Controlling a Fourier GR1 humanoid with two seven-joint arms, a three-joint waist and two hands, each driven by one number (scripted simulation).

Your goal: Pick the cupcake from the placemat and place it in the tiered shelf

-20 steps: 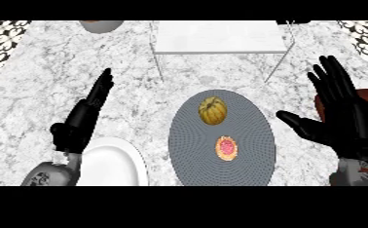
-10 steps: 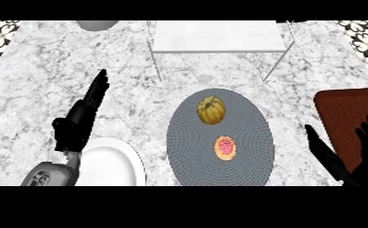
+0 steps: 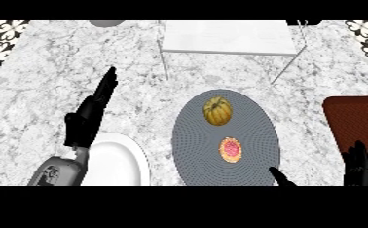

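one cupcake (image 3: 230, 150), one placemat (image 3: 195, 163)

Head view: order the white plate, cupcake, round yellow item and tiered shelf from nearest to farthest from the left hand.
From the left hand:
1. White plate, just below it.
2. Round yellow item, on the placemat's upper part.
3. Cupcake, on the placemat's lower part.
4. Tiered shelf, at the top.

A white-and-grey marble counter (image 3: 50, 85) fills the view, with dark patterned tile (image 3: 13, 26) at its far corners.

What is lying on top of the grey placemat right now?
Two items rest on the placemat: a round yellow-brown one farther from the robot and the pink-topped cupcake nearer. A fingertip of the right robot hand overlaps its near edge.
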